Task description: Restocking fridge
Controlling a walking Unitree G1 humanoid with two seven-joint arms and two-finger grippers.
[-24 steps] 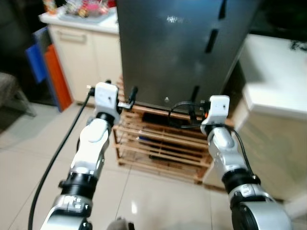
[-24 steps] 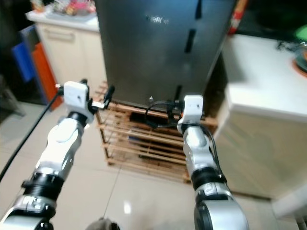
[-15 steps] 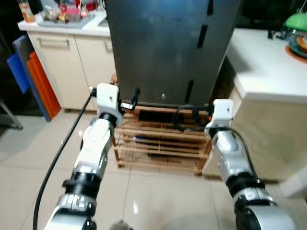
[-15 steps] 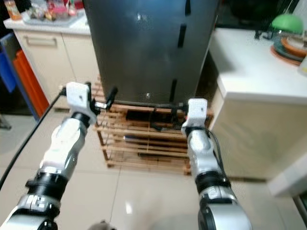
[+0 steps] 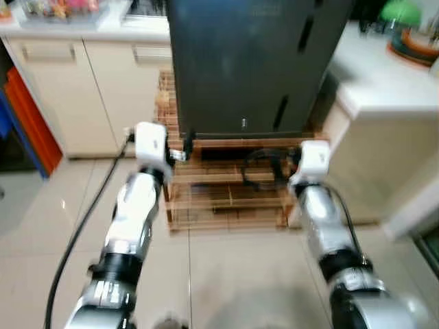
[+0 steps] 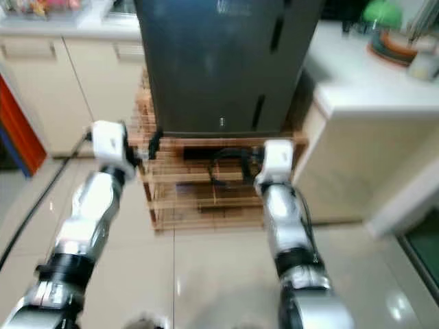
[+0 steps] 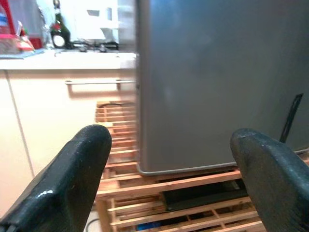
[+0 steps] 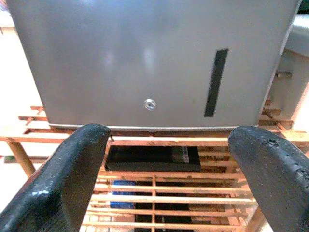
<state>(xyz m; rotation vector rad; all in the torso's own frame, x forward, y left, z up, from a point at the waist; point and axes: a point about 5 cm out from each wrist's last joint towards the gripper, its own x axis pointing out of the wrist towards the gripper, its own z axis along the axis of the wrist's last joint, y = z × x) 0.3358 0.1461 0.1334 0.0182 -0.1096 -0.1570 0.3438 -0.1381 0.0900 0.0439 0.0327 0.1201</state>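
Observation:
The dark grey fridge (image 5: 254,62) stands shut on a slatted wooden rack (image 5: 226,195). Its door carries a black vertical handle slot (image 8: 215,82) and a small round lock (image 8: 150,103). Both arms are held out in front of me toward the rack. My left gripper (image 5: 185,147) is near the fridge's lower left corner; in the left wrist view (image 7: 169,183) its fingers are spread wide around nothing. My right gripper (image 5: 274,164) faces the rack below the door, and in the right wrist view (image 8: 164,183) it is open and empty as well.
Cream cabinets (image 5: 89,82) run along the left, with an orange board (image 5: 24,116) leaning beside them. A white counter (image 5: 391,75) with a green item (image 5: 400,10) stands close on the right. A black box (image 8: 152,158) lies in the rack. Tiled floor (image 5: 226,274) lies ahead.
The whole picture has shifted and blurred, so the camera has moved; the fridge now sits more square ahead. Both arms keep the same outstretched pose with open fingers.

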